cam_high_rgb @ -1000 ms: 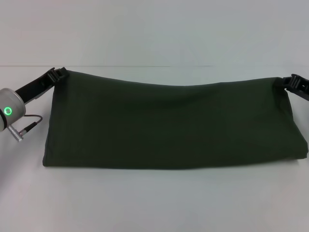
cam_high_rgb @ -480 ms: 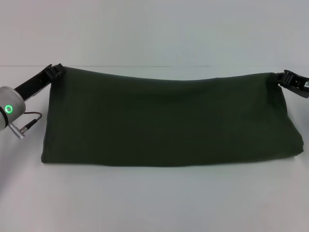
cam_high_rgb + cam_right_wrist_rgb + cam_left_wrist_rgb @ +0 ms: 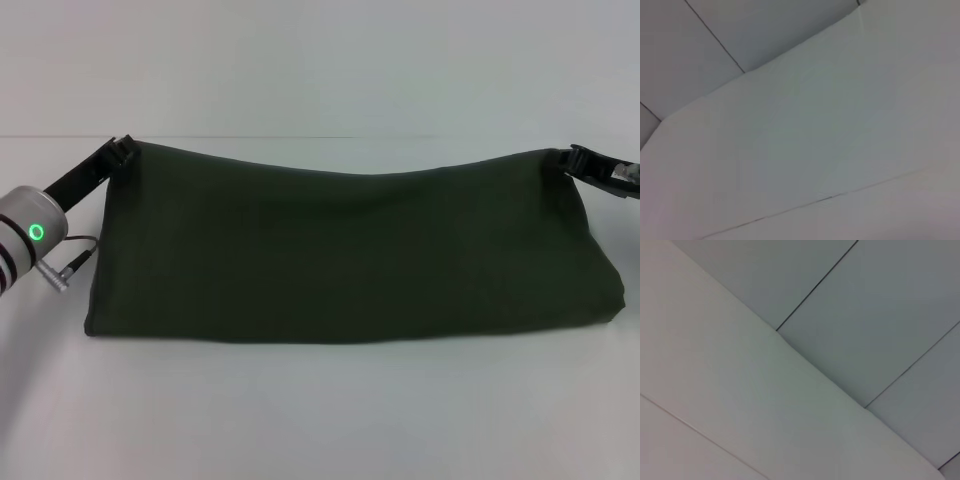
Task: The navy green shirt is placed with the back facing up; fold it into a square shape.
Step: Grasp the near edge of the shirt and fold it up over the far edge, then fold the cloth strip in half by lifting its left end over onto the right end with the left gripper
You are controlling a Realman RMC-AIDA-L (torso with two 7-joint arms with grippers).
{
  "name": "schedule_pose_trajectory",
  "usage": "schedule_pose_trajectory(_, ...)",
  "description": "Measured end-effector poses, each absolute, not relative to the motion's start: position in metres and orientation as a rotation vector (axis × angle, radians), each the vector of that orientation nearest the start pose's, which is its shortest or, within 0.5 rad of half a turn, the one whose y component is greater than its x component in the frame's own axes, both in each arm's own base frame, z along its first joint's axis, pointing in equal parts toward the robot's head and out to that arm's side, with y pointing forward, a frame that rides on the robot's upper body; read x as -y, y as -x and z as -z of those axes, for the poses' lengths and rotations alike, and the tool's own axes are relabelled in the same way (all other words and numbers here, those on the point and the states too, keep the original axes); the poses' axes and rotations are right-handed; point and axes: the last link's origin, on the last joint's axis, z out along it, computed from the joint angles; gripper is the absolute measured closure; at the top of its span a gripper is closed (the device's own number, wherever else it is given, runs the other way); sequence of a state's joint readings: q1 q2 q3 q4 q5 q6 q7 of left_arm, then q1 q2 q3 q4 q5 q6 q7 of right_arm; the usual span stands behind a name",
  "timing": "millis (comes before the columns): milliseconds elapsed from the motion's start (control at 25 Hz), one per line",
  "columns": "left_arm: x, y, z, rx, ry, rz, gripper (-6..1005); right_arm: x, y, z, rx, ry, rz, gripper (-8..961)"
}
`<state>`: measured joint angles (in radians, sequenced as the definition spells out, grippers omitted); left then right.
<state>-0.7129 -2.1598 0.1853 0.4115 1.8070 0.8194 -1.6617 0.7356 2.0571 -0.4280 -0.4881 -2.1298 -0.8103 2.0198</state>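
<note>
Navy green shirt (image 3: 350, 255) takes up most of the head view as a wide, dark olive band of plain cloth, stretched from side to side across the white worktop (image 3: 320, 410). Its near edge lies in a nearly straight line on the worktop surface, while its far edge is held up at both upper corners and sags gently in the middle. The cloth hangs smooth, with a soft crease running through its upper half and a rounded fold down its right end. No lettering shows on the visible face.

Left tool (image 3: 122, 148) is clenched on the shirt's far left corner, its black fingers pinching the cloth at the edge; the arm behind it slopes down toward the left border, where a silver wrist section carries a lit green ring (image 3: 37, 233) and a small cable plug. Right tool (image 3: 577, 157) grips the far right corner in the same way, with only its black tip showing at the right border of the head view.

Both wrist views show only pale flat panels with thin dark seams.
</note>
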Motion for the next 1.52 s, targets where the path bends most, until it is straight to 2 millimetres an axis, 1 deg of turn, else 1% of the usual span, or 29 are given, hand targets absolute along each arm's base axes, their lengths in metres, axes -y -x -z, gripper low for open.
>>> schedule_pose_trajectory(240,-0.417,0.3,0.01,1.378,1.534,0.985,957,-0.437,-0.297,-0.019,-1.364,1.81,-0.639,832)
schedule_pose_trajectory(280,-0.417,0.3,0.012,1.364,1.528,0.984,957,-0.437,-0.297,-0.018,-1.361,1.806,-0.636,798)
schedule_pose_trajectory(480,-0.414,0.3,0.02,1.312,1.507,0.974,857,-0.437,-0.301,-0.015,-1.37,1.774,-0.629,626)
schedule_pose_trajectory(600,-0.412,0.302,0.02,1.316,1.499,0.977,798,-0.433,-0.305,-0.016,-1.391,1.755,-0.655,543)
schedule_pose_trajectory(720,-0.408,0.304,0.018,1.318,1.494,1.006,738,-0.424,-0.309,-0.021,-1.393,1.769,-0.719,461)
schedule_pose_trajectory(880,-0.396,0.31,0.008,1.359,1.495,1.112,551,-0.405,-0.305,-0.03,-1.304,1.908,-0.838,351)
schedule_pose_trajectory(1000,-0.388,0.315,-0.001,1.431,1.536,1.175,426,-0.388,-0.298,-0.032,-1.186,2.063,-0.893,143)
schedule_pose_trajectory(1160,-0.373,0.326,-0.013,1.578,1.611,1.203,269,-0.366,-0.292,-0.024,-1.029,2.264,-0.869,67)
schedule_pose_trajectory(1200,-0.369,0.327,-0.015,1.606,1.623,1.21,267,-0.361,-0.292,-0.021,-0.997,2.305,-0.848,48)
schedule_pose_trajectory(1320,-0.356,0.334,-0.028,1.686,1.668,1.2,263,-0.347,-0.294,-0.012,-0.921,2.393,-0.794,51)
schedule_pose_trajectory(1360,-0.353,0.336,-0.034,1.713,1.682,1.18,261,-0.343,-0.293,-0.008,-0.888,2.427,-0.78,52)
schedule_pose_trajectory(1520,-0.347,0.34,-0.046,1.791,1.741,1.066,259,-0.327,-0.29,0.004,-0.722,2.545,-0.75,54)
